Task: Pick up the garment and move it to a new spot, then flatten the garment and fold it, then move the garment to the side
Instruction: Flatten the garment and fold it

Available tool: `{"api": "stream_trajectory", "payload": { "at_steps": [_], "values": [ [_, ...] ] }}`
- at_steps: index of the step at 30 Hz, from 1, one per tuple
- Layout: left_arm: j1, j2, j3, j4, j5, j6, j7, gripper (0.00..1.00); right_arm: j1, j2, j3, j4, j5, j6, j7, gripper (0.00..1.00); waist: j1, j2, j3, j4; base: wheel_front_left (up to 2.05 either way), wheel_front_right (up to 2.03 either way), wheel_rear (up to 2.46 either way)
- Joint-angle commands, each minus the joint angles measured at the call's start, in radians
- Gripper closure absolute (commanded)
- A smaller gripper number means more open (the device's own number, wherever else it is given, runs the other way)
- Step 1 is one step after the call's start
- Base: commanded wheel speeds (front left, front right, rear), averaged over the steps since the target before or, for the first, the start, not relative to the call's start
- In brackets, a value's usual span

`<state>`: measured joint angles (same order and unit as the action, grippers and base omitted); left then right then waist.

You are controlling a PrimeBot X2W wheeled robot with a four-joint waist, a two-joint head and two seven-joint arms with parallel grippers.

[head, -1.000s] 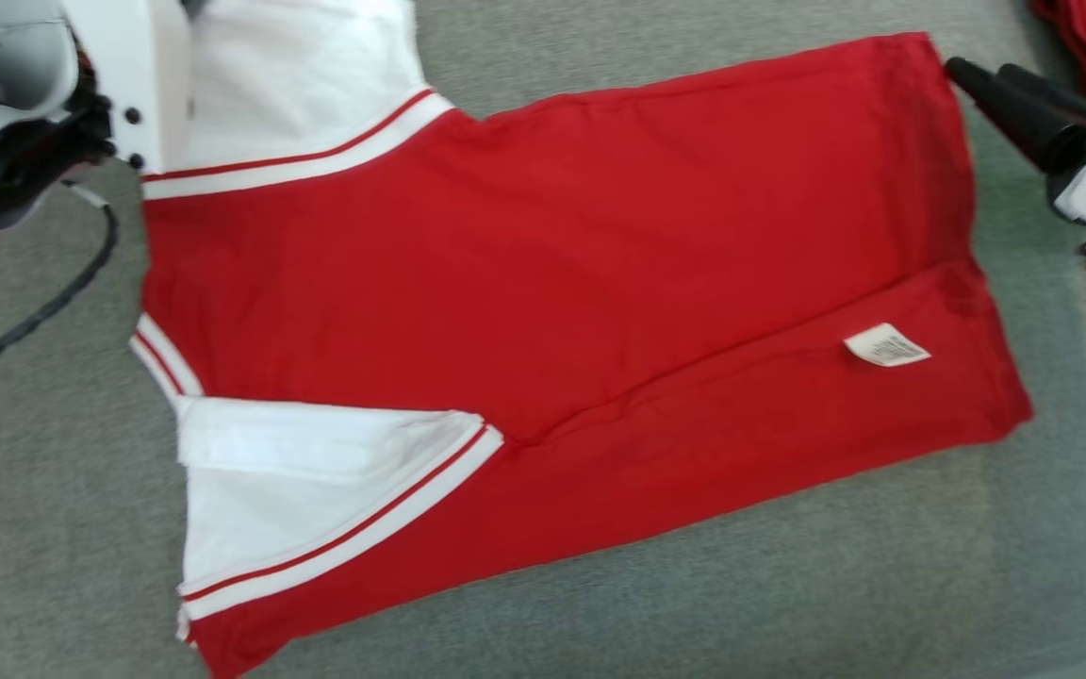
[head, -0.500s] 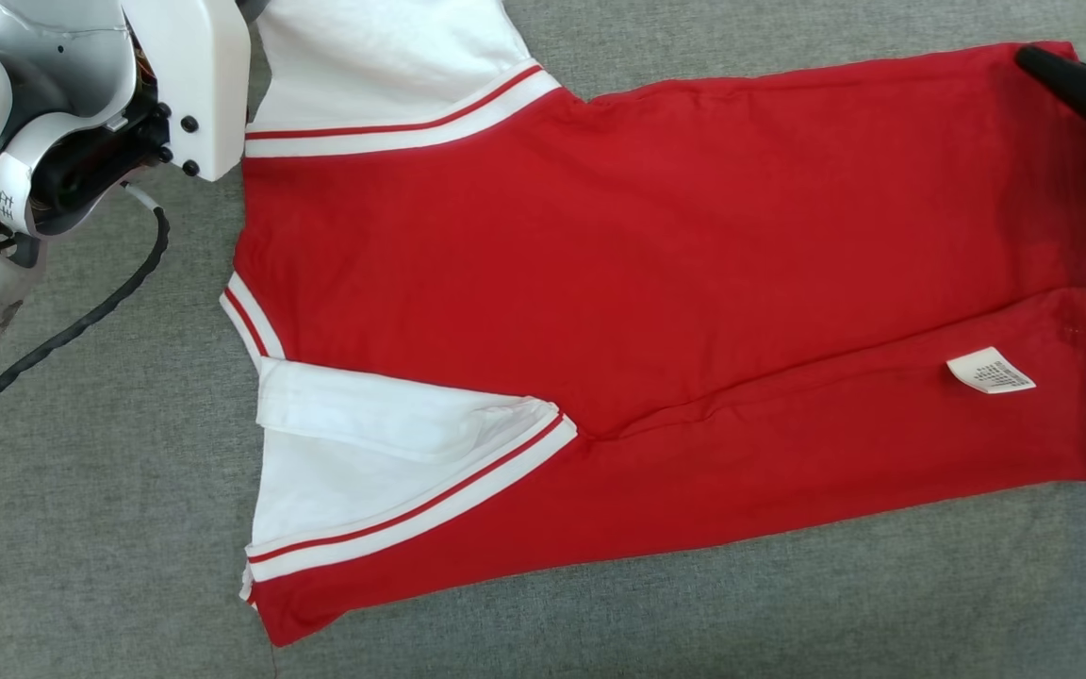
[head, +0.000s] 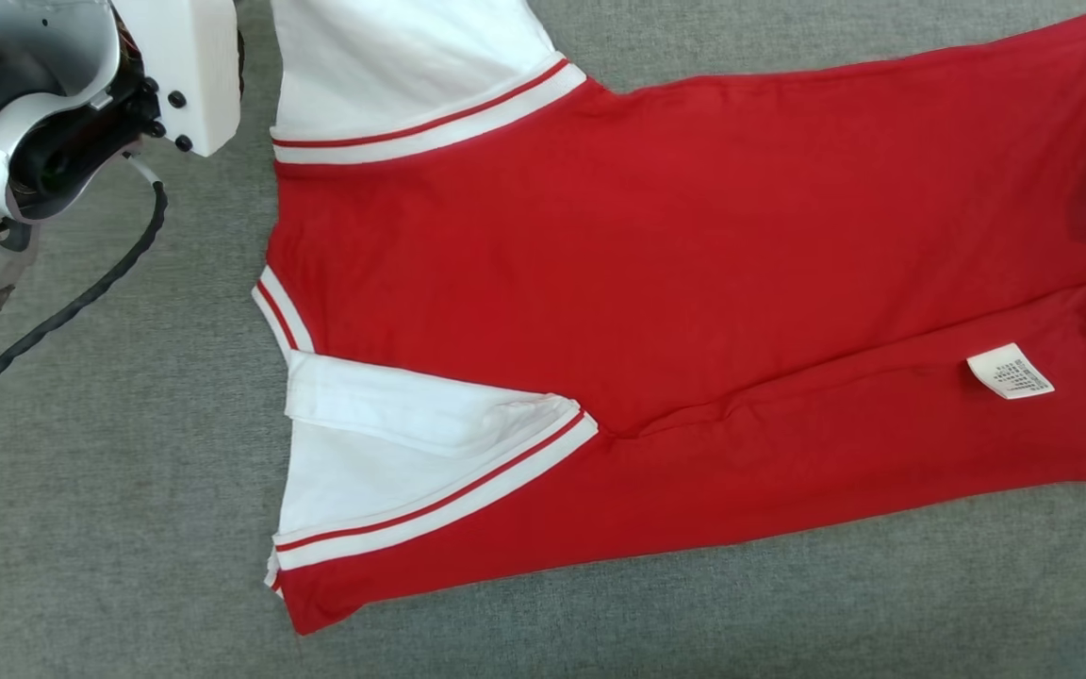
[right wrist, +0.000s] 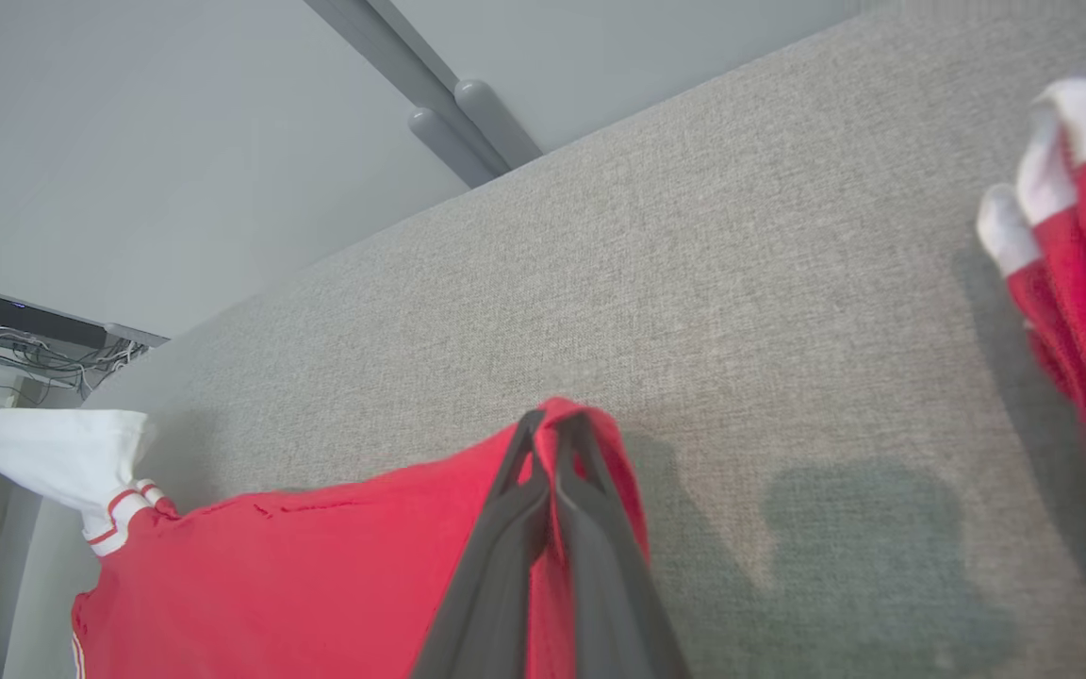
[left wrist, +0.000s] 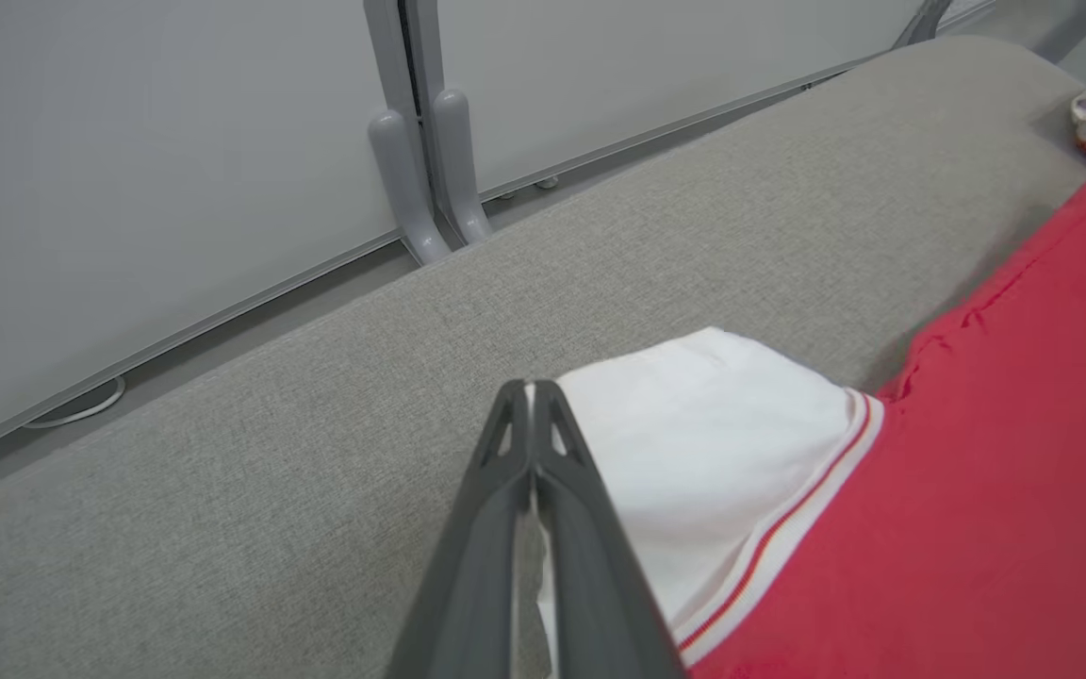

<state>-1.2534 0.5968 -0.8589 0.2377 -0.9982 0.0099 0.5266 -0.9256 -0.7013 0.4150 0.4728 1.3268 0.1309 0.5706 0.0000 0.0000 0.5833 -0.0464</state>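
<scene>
Inspector: Garment (head: 694, 236) first. Where does it lie?

Operator: Its near part lies on the grey worktop (head: 81, 519) and the two grippers hold up its far side, with its red body spread across the middle. One white sleeve (head: 402, 66) points toward the far edge. The other white sleeve (head: 354, 490) is folded inward over the garment, and a fold of white cloth lies across it. A small white label (head: 1010, 371) lies on the red cloth, close to the hem.

Inspector: And the left gripper (left wrist: 531, 387)?

Operator: In the left wrist view its two dark fingers are pressed together on the edge of the far sleeve. A thin strip of white cloth shows between them. The sleeve ends short of the far edge of the worktop.

Inspector: The right gripper (right wrist: 552, 420)?

Operator: Its fingers are also pressed together, and they pinch the far corner of the red hem. The cloth curls a little around the fingertips. In the head view the dark tip shows at that hem corner.

Inspector: Is there anything else on the worktop?

Operator: A pile of red and white cloth (right wrist: 1080, 283) lies toward the right end, apart from the garment. A black cable (head: 72, 302) runs from the left arm over the left part of the worktop. Behind the far edge stands a grey partition (left wrist: 175, 141).
</scene>
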Motion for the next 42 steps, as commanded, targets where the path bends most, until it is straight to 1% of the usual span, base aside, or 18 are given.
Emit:
{"api": "stream_trajectory", "payload": {
  "at_steps": [1,4,7,11,16,22,28,29,33,37,42],
  "values": [
    [0.017,0.004,0.015,-0.012,-0.017,-0.009,-0.02,1.0,0.029,-0.023,-0.022,-0.036,0.025,-0.001,-0.017,1.0,0.0,0.0,-0.011,0.01,0.0,0.0,0.0],
    [0.037,0.012,0.03,-0.042,-0.035,-0.013,-0.044,1.0,0.083,-0.052,-0.046,-0.098,0.056,-0.001,-0.02,1.0,0.0,0.0,-0.027,0.019,0.0,0.0,0.0],
    [0.079,0.029,0.045,-0.097,-0.058,-0.008,-0.065,1.0,0.147,-0.085,-0.066,-0.161,0.08,-0.001,-0.03,1.0,0.0,0.0,-0.045,0.028,0.0,0.0,0.0],
    [0.153,0.076,0.076,-0.205,-0.1,0.013,-0.093,1.0,0.234,-0.118,-0.09,-0.236,0.106,-0.001,-0.042,1.0,0.0,0.0,-0.07,0.04,0.0,0.0,0.0],
    [0.277,0.151,0.102,-0.362,-0.15,0.054,-0.12,1.0,0.345,-0.158,-0.121,-0.294,0.127,-0.001,-0.065,1.0,0.0,0.0,-0.095,0.063,0.0,0.0,0.0],
    [0.424,0.228,0.117,-0.517,-0.194,0.105,-0.152,1.0,0.463,-0.193,-0.163,-0.311,0.151,-0.001,-0.092,1.0,0.0,0.0,-0.115,0.086,0.0,0.0,0.0],
    [0.53,0.276,0.117,-0.611,-0.218,0.144,-0.181,1.0,0.546,-0.21,-0.199,-0.291,0.166,-0.001,-0.115,1.0,0.0,0.0,-0.118,0.106,0.0,0.0,0.0],
    [0.53,0.276,0.117,-0.611,-0.218,0.144,-0.181,1.0,0.546,-0.21,-0.199,-0.291,0.166,-0.001,-0.115,1.0,0.0,0.0,-0.118,0.106,0.0,0.0,0.0],
    [0.589,0.3,0.121,-0.658,-0.225,0.169,-0.208,1.0,0.587,-0.213,-0.217,-0.298,0.178,-0.001,-0.124,1.0,0.0,0.0,-0.117,0.112,0.0,0.0,0.0],
    [0.66,0.32,0.102,-0.697,-0.22,0.194,-0.234,1.0,0.635,-0.219,-0.232,-0.32,0.191,-0.001,-0.13,1.0,0.0,0.0,-0.116,0.115,0.0,0.0,0.0],
    [0.742,0.327,0.079,-0.697,-0.209,0.21,-0.28,1.0,0.705,-0.223,-0.238,-0.341,0.192,-0.001,-0.137,1.0,0.0,0.0,-0.118,0.122,0.0,0.0,0.0]
  ]
}}
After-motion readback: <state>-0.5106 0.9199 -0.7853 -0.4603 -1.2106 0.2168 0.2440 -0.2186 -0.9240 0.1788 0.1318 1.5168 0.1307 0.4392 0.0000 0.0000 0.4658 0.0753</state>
